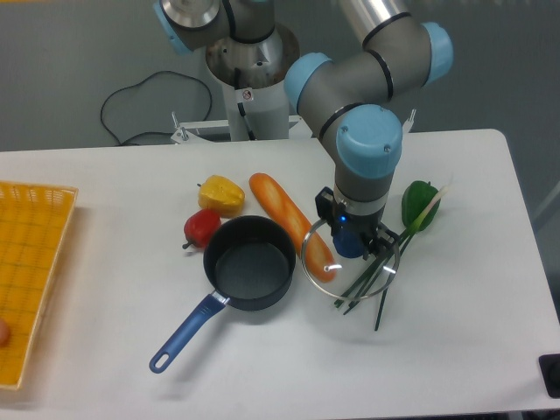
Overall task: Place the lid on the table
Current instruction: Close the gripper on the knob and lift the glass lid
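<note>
end effector (pixel 353 242): closed on knob of lid (pixel 349 262) | lid: held centre-right of frame, overlapping baguette (pixel 282 215) end and chives (pixel 376 280) | worktop (pixel 455 332): white

One glass lid (pixel 350 262), one dark pan (pixel 249 274), one long bread (pixel 284 214), three peppers, yellow (pixel 220 194), red (pixel 201 228), green (pixel 419 205), one yellow basket (pixel 31 271)
</note>
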